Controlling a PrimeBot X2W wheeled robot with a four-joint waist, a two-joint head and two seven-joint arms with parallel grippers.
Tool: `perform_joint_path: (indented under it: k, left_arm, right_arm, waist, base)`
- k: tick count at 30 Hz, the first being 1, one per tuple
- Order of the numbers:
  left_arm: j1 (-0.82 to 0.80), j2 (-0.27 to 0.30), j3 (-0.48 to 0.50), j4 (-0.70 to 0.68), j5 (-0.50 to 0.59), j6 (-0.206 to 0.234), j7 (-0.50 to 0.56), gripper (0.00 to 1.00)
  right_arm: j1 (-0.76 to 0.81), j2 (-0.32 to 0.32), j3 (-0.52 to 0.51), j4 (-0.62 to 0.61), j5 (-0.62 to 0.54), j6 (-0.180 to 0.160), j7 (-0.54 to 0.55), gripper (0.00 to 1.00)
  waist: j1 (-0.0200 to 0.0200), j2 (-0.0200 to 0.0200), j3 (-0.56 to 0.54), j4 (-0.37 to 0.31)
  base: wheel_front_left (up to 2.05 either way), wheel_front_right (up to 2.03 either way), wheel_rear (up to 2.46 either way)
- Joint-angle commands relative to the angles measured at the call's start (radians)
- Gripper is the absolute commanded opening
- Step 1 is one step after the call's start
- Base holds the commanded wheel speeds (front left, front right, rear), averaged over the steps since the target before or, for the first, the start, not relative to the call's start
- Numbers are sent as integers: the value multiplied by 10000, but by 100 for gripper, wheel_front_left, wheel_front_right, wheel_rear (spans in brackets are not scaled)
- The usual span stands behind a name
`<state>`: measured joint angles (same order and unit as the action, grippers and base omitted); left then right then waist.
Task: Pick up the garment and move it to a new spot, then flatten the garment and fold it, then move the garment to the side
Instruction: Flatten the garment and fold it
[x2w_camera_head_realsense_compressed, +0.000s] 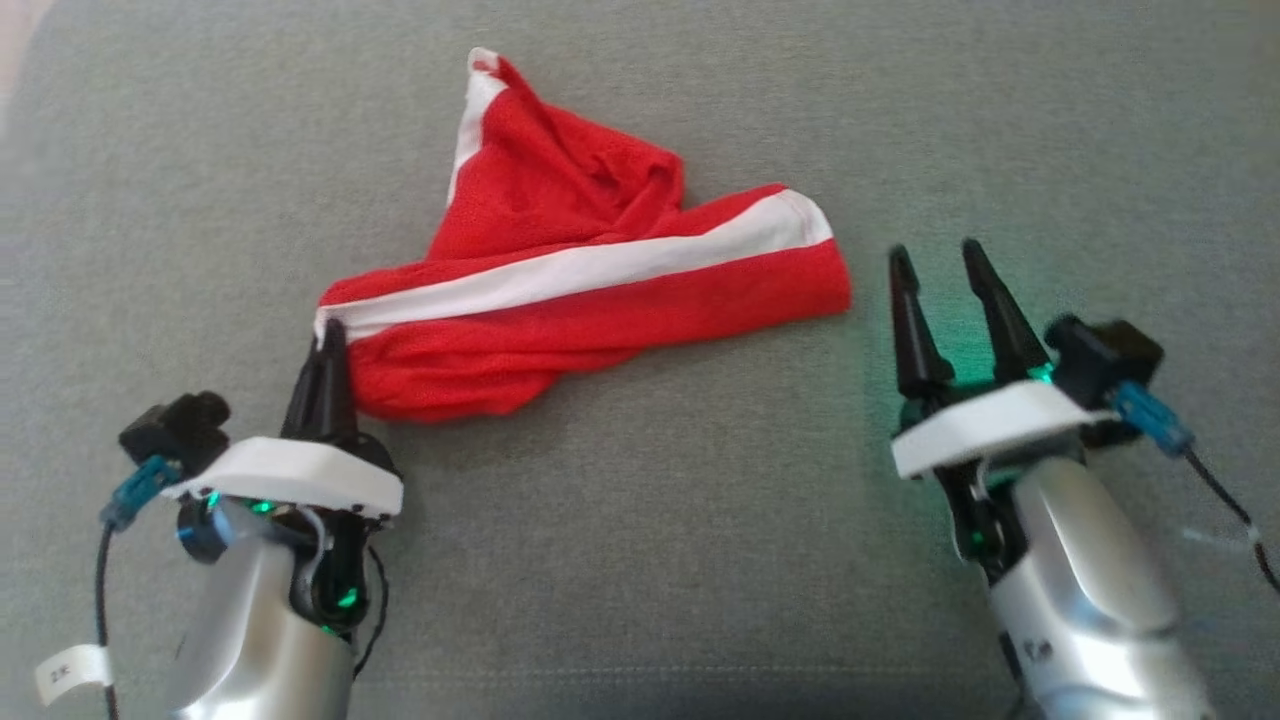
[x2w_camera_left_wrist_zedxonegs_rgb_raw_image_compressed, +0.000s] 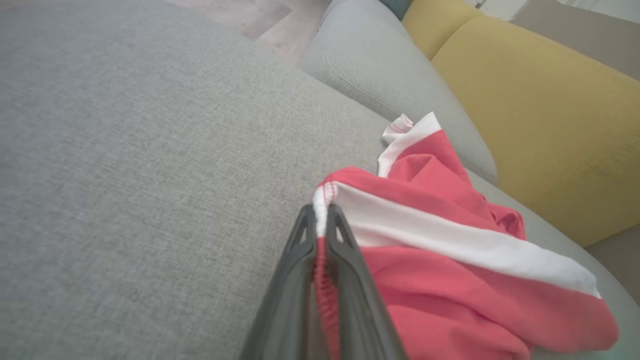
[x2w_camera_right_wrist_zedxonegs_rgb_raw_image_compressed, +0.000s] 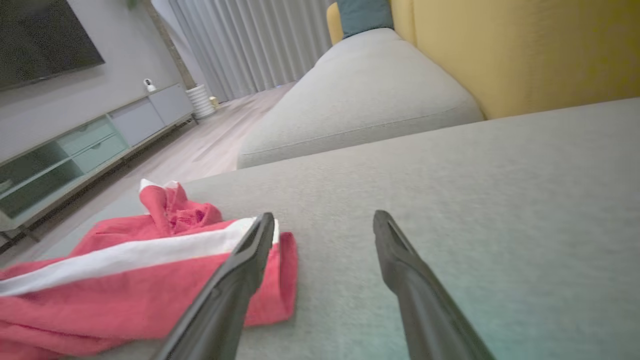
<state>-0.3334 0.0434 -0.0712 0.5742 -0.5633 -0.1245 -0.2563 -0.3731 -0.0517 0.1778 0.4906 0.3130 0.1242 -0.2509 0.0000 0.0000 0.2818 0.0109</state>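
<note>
1. The left gripper (x2w_camera_head_realsense_compressed: 328, 335), over the near-left part of the sofa seat (x2w_camera_head_realsense_compressed: 650, 560), has its dark, tapered jaws pressed together on the garment (x2w_camera_head_realsense_compressed: 600, 300). The left wrist view shows the red-stitched hem pinched between them, where the white band ends.
2. The right gripper (x2w_camera_head_realsense_compressed: 936, 252), over the near-right part of the seat, stands with its jaws wide and nothing between them. It is just beside the garment's right end and clear of the cloth.
3. The seat is flat grey woven upholstery with a rounded corner at far left.
4. The garment is red mesh with a broad white band, crumpled into a soft roll around the middle of the seat. Its long axis runs left to right, with the right end slightly farther away. A loose white-edged flap points toward the far edge.
5. Beyond lie another grey cushion (x2w_camera_right_wrist_zedxonegs_rgb_raw_image_compressed: 360, 100) and a mustard-yellow backrest (x2w_camera_right_wrist_zedxonegs_rgb_raw_image_compressed: 500, 50).
</note>
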Motion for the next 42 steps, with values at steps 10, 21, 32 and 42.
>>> perform_joint_path:
  k: [10, 21, 32, 42]
  left_arm:
    - [-319, 126, -677, -486, -55, -61, -55, 0]
    - [-428, 94, -962, -515, -122, -61, -55, 0]
    - [-388, 89, -1010, -485, -149, -61, -55, 0]
    - [-380, 108, -1043, -390, -138, -61, -55, 0]
  right_arm:
    - [-2011, 15, 1413, 1905, 861, 65, -109, 100]
    - [-2777, 15, 1949, 3310, 1556, 65, -109, 100]
    - [-2821, 15, 2442, 3295, 1975, 65, -109, 73]
    - [-2853, 15, 2404, 3355, 1870, 65, -109, 0]
  waist:
    - [0, 0, 171, 783]
    - [0, 0, 302, 927]
    - [0, 0, 269, 830]
    - [0, 0, 215, 879]
  base:
    - [0, 0, 0]
    - [0, 0, 0]
    - [0, 0, 0]
    - [0, 0, 0]
